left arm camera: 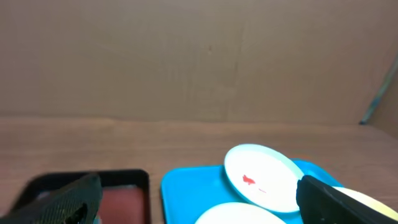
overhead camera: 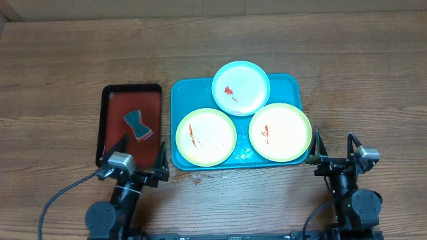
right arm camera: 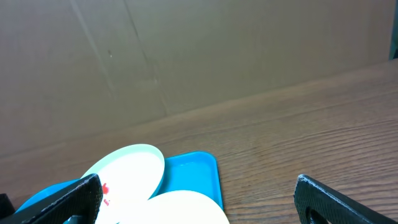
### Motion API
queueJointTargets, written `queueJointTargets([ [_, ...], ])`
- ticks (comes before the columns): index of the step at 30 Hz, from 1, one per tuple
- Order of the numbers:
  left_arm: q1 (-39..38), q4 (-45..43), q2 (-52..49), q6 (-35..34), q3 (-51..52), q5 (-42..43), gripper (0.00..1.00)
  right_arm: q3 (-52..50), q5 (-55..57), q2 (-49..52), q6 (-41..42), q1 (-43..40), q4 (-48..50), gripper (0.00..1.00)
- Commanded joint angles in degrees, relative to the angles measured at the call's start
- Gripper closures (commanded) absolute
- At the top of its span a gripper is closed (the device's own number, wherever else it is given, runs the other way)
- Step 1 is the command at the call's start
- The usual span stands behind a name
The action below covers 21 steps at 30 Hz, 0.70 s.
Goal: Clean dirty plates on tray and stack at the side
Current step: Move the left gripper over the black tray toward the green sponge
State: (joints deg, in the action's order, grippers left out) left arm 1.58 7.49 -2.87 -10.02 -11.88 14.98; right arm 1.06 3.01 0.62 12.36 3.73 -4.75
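Three plates lie on the bright blue tray [overhead camera: 187,93], each with red smears: a light blue plate [overhead camera: 241,87] at the back, a yellow-green plate [overhead camera: 206,137] front left, and another yellow-green plate [overhead camera: 280,132] front right. My left gripper [overhead camera: 137,155] hovers open at the near end of the dark red tray, with nothing between its fingers. Just right of the blue tray's front right corner, my right gripper [overhead camera: 333,148] is open and holds nothing. The left wrist view shows the light blue plate [left arm camera: 261,180] ahead; the right wrist view shows it [right arm camera: 130,168] to the left.
A black-rimmed dark red tray [overhead camera: 117,110] sits left of the blue tray, with a small blue-grey sponge [overhead camera: 137,125] lying on it. A brown cardboard wall [left arm camera: 199,56] stands behind the wooden table [overhead camera: 360,73].
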Motion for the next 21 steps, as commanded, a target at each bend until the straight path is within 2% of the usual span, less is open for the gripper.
queueJointTargets([
  [1, -0.1, 1.7, -4.7, 3.7, -6.3, -3.2, 0.0, -0.6, 0.3, -0.5, -0.2, -0.4, 0.2, 0.0],
  [12, -0.1, 14.5, -33.1, 4.1, -29.8, -4.1, 0.0, -0.6, 0.3, -0.5, -0.2, -0.4, 0.2, 0.0],
  [21, -4.3, 23.4, -46.6, 4.1, -41.6, -16.1, 0.0, -0.6, 0.4, -0.5, -0.2, -0.4, 0.2, 0.0],
])
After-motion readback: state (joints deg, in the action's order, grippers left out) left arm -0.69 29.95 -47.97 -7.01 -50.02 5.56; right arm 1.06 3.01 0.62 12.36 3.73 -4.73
